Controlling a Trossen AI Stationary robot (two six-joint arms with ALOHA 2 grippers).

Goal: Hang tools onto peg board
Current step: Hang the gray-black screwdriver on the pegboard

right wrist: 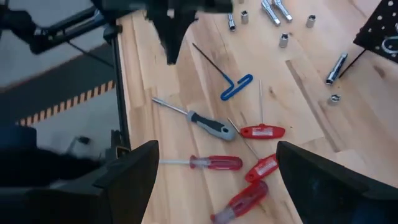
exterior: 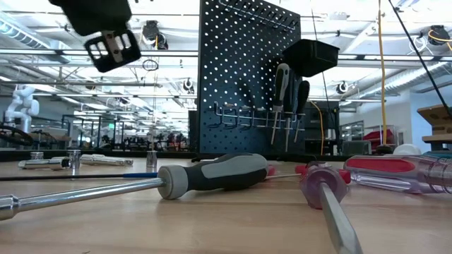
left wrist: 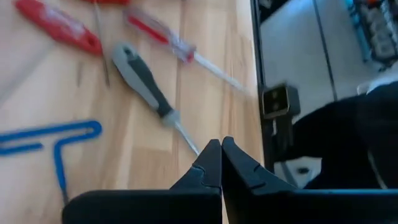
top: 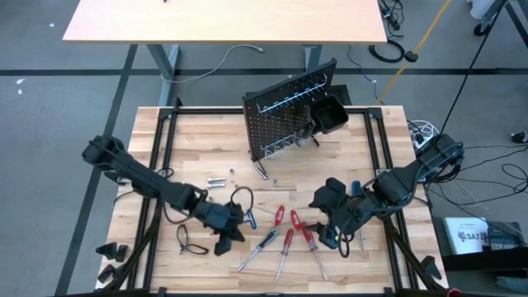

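- The peg board (top: 285,111) is seen standing upright at the back middle of the counter (top: 206,140); a silver hook rail (top: 289,97) runs across it and a small black bin (top: 332,118) hangs at its right end
- In the low view a couple of dark-handled screwdrivers (exterior: 289,88) are already hung on the board, just below the bin; exactly how many can't be made out
- The rest of the tools are left lying flat on the counter near the front, between the two arms; a grey-and-black screwdriver (top: 262,243) is found next to four red-handled tools (top: 295,227), all close together but not stacked
- A blue T-handle key (top: 251,217) lies just beside the left gripper (top: 232,235), on its right; in the left wrist view the key (left wrist: 50,137) is seen flat on the wood, apart from the fingertips (left wrist: 214,155)
- The left gripper's fingers are pressed together with nothing between them; it's held low over the front of the counter, left of the screwdriver cluster
- The right gripper (top: 330,238) is spread wide apart and empty; it's positioned right of the red handles, with the cluster seen past its fingers in the right wrist view
- A few small silver bits (top: 219,180) are scattered on the counter left of the board's legs, well apart from the screwdrivers
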